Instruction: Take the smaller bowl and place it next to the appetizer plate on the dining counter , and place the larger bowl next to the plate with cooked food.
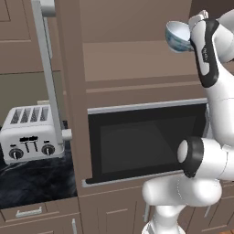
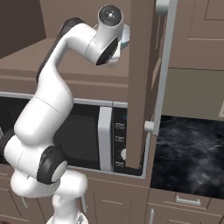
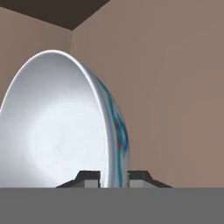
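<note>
Gripper pinching the rim of the small blue-patterned bowl, up in the open cabinet above the microwave.

Left base view: the small bowl (image 1: 177,35) is tilted on its side high in the brown cabinet opening (image 1: 137,59), right against the arm's white hand; below sits the dark microwave (image 1: 146,141), and a toaster (image 1: 31,132) stands on the black counter (image 1: 36,183) to the left. Right base view: the arm reaches up behind the open cabinet door (image 2: 142,83), and a sliver of the bowl (image 2: 125,37) peeks past the wrist. Hand view: the gripper (image 3: 113,178) is clamped on the bowl's (image 3: 57,127) rim, one finger (image 3: 89,178) inside, the other outside against the blue pattern.
</note>
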Available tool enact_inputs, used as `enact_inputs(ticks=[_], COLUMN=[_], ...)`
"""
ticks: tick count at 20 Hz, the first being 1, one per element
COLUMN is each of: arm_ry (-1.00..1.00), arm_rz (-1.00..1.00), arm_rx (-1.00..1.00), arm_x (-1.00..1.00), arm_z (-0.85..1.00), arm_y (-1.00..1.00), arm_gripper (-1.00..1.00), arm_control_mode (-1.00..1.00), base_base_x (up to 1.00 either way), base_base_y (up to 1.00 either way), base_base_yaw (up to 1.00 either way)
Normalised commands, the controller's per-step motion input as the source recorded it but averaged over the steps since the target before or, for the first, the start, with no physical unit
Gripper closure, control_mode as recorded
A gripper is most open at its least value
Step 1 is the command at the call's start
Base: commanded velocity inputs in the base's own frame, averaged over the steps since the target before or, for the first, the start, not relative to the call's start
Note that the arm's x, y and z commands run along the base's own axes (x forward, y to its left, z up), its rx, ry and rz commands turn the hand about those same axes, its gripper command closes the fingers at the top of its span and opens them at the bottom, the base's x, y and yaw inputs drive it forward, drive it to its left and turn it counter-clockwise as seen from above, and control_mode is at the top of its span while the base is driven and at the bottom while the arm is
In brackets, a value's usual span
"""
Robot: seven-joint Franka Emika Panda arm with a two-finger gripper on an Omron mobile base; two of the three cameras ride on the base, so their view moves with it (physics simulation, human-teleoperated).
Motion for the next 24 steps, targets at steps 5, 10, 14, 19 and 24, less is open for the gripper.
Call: enact_inputs(ticks=[5,10,14,19,24], arm_ry=[-0.17,-0.29,-0.19,-0.10,-0.01], arm_rz=[0.00,0.00,0.00,0.05,0.07], arm_rx=[0.00,0.06,0.11,0.05,0.01], arm_x=[-0.92,-1.00,-1.00,-1.00,-1.00], arm_z=[-0.35,-0.28,0.01,0.15,0.24], arm_y=[0.42,0.26,0.24,0.15,0.11], arm_gripper=[1.00,1.00,1.00,1.00,1.00], arm_control_mode=[-1.00,-1.00,-1.00,-1.00,-1.00], base_base_x=[0.00,0.00,0.00,0.00,0.00], base_base_y=[0.00,0.00,0.00,0.00,0.00], base_base_yaw=[0.00,0.00,0.00,0.00,0.00])
